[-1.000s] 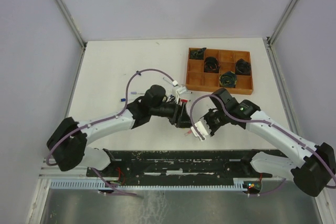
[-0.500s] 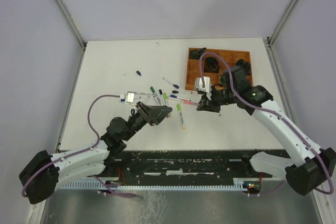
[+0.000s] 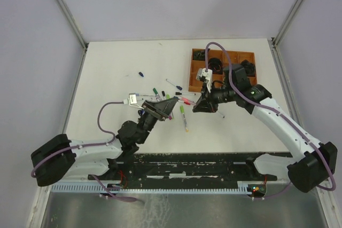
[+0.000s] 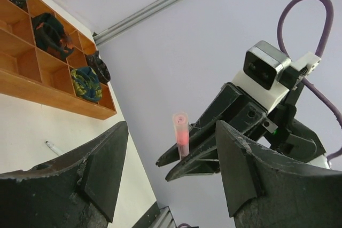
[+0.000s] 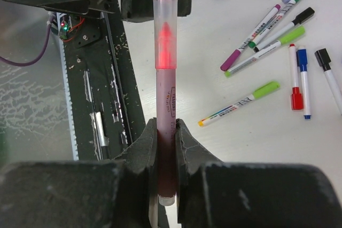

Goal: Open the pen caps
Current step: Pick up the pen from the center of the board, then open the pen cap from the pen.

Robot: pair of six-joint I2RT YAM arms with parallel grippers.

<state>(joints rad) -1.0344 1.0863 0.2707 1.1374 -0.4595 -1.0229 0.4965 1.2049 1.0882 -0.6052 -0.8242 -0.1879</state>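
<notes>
My right gripper (image 5: 166, 132) is shut on the barrel of a pink pen (image 5: 165, 105), which still wears its clear pink cap (image 5: 163, 30). The capped end points at my left gripper (image 3: 166, 107). In the left wrist view that cap (image 4: 180, 132) stands just beyond my open left fingers (image 4: 107, 158), in line with the gap and not between them. From above, the right gripper (image 3: 199, 105) is a short way right of the left one. Several capped pens (image 5: 267, 30) lie loose on the table, among them a green one (image 3: 182, 112).
A brown compartment tray (image 3: 240, 52) with dark bundles in its cells stands at the back right, behind the right arm. A small dark-blue piece (image 3: 141, 73) lies alone at the back left. The black base rail (image 3: 181, 164) runs along the near edge.
My left gripper has swung up and slightly left and its jaws have spread wider. The right gripper with the pink pen has shifted slightly left.
</notes>
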